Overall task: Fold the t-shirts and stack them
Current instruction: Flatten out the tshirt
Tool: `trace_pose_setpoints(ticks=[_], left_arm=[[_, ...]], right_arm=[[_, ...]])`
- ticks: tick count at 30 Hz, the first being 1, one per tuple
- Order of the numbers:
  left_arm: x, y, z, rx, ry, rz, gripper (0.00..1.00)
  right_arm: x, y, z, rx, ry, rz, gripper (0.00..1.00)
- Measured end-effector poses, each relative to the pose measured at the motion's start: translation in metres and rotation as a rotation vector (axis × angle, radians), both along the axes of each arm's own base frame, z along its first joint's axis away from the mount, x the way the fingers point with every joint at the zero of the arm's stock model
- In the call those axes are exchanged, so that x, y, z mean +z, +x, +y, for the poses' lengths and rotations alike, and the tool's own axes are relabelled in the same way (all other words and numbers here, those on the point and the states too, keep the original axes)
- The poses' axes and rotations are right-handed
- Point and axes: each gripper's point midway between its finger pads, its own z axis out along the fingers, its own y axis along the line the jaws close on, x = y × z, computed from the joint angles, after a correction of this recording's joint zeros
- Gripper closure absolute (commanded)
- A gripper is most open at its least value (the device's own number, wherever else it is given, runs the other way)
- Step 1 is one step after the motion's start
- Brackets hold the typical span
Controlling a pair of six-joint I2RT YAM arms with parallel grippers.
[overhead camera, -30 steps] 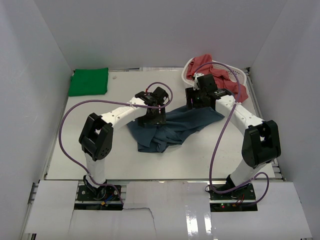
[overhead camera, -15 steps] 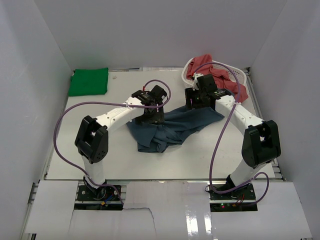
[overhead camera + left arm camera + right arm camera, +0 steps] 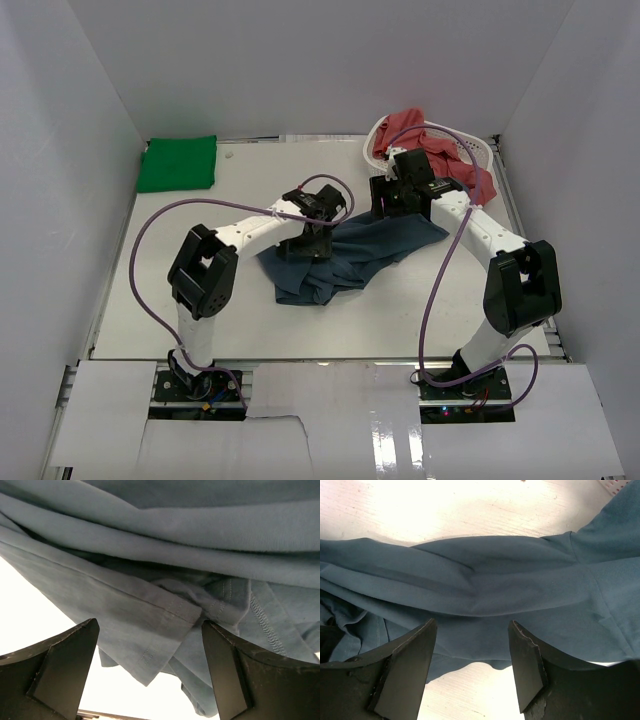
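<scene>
Slate blue t-shirt [image 3: 350,252] lies crumpled on the white bench [image 3: 200,230], just right of centre in the top view. It is bunched into thick folds at its lower left, and a flatter part reaches toward the upper right.

Left arm [image 3: 255,228] reaches in from the lower left to the shirt's left part. The left jaws are spread wide and point down at the cloth. In the left wrist view a stitched hem [image 3: 172,606] sits in the gap between the two fingers, unpinched. Cannot tell whether the fingertips touch the fabric.

Right arm [image 3: 480,235] bends in from the lower right to the shirt's upper right edge. The right jaws are spread, with nothing gripped. In the right wrist view long soft folds of blue cloth run across mid frame, with bare bench above them.

Green t-shirt [image 3: 177,163] lies folded flat at the bench's upper left corner, well apart from the blue one. Salmon red t-shirts [image 3: 405,125] are heaped in the white basket [image 3: 478,148] at upper right, spilling over its rim.
</scene>
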Motion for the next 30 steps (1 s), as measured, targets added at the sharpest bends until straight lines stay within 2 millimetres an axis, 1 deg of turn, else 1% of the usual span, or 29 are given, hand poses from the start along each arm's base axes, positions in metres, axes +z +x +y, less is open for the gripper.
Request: trace_pose_setpoints(ticks=[3, 6, 10, 16, 18, 21, 23, 26, 30], left_arm=[[-0.003, -0.003, -0.003, -0.021, 0.029, 0.002, 0.06], [0.002, -0.003, -0.010, -0.042, 0.042, -0.017, 0.06], [0.009, 0.003, -0.019, -0.063, 0.066, -0.060, 0.07], [0.004, 0.006, -0.026, -0.091, 0.130, -0.090, 0.08], [0.002, 0.006, -0.025, -0.094, 0.152, -0.090, 0.08], [-0.004, 0.006, -0.022, -0.095, 0.184, -0.088, 0.11], [-0.006, 0.006, -0.019, -0.091, 0.203, -0.085, 0.15], [-0.005, 0.006, -0.016, -0.088, 0.218, -0.088, 0.20], [-0.004, 0.007, -0.013, -0.085, 0.234, -0.095, 0.21]], right_arm=[[0.000, 0.000, 0.000, 0.001, 0.001, 0.001, 0.35], [0.000, 0.000, 0.000, 0.002, 0.002, 0.001, 0.35], [-0.001, -0.001, 0.001, 0.004, 0.005, 0.004, 0.35], [-0.002, -0.002, 0.002, 0.010, 0.010, 0.010, 0.35], [-0.002, -0.002, 0.002, 0.010, 0.011, 0.010, 0.35], [-0.002, -0.002, 0.001, 0.009, 0.013, 0.011, 0.35], [-0.002, -0.001, 0.000, 0.007, 0.013, 0.011, 0.35], [-0.002, -0.001, 0.001, 0.008, 0.014, 0.012, 0.35], [-0.003, -0.002, 0.002, 0.012, 0.017, 0.017, 0.35]])
